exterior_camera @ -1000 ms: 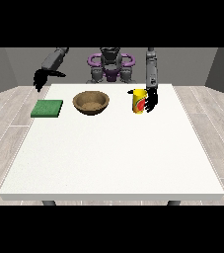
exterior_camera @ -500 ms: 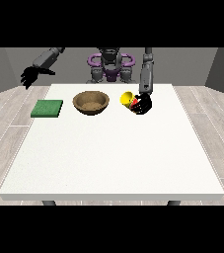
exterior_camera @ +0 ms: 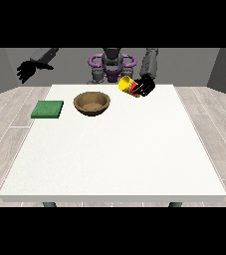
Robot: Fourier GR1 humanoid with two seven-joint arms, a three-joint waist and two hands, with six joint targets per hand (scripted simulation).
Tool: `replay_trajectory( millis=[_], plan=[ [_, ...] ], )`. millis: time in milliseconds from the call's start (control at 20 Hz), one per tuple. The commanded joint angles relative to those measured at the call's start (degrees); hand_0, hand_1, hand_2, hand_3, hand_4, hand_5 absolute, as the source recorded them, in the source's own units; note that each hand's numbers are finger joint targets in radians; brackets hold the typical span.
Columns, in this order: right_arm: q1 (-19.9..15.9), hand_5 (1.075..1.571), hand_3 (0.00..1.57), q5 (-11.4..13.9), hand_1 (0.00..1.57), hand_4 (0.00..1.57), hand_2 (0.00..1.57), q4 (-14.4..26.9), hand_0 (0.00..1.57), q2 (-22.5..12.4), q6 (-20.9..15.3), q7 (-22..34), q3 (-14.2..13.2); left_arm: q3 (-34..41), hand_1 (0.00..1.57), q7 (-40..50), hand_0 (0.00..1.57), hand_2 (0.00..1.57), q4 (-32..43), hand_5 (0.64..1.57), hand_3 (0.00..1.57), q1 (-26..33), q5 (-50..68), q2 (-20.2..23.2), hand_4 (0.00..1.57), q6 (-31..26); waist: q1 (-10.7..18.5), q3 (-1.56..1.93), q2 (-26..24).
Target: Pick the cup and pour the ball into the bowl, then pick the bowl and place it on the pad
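The cup [exterior_camera: 128,85] is held up off the table [exterior_camera: 114,149] by the hand at the view's right [exterior_camera: 143,87], fingers curled round its body; it is tipped well over, mouth pointing toward the view's left & slightly up, i.e. toward the bowl [exterior_camera: 91,103]. The bowl sits on the table, well apart from the cup, to the view's left of it & lower. The ball can't be made out, so whether it is inside the cup can't be told. The step in hand is judged to be the pour, approx. at its start, w/ 2 steps left after it: bowl pick-up & placing on the pad [exterior_camera: 48,109]. To be done well, the cup's mouth should be carried over the bowl's middle before any further tilt is given, since at present the mouth is not above the bowl & a ball let out here would likely land on bare table and roll. The rim should be brought low & near the bowl's opening, then tipped slowly, so the ball is dropped in w/o bouncing out. The hand at the view's left [exterior_camera: 26,70] is raised off to the side beyond the table edge, fingers spread & holding nothing, near enough to the pad side to be used later for the bowl.
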Motion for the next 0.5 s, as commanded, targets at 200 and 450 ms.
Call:
replay_trajectory(
  millis=[200,450],
  plan=[
    [3.69,1.557,0.0,1.38,0.0,0.0,0.0,8.89,0.0,-2.23,0.77,-3.74,-1.79,-10.94,1.37,18.17,1.37,1.57,-1.41,1.566,1.57,-3.75,-16.72,-2.02,1.11,2.15,5.51,-0.05,-6.34],
    [2.86,1.554,0.0,1.64,0.0,0.0,0.08,11.12,0.0,-1.88,-0.56,-4.99,-1.81,-13.79,1.37,23.68,1.37,1.57,-5.0,1.566,1.57,-1.79,-22.76,-4.67,1.11,0.96,6.53,-0.11,-6.48]
  ],
)
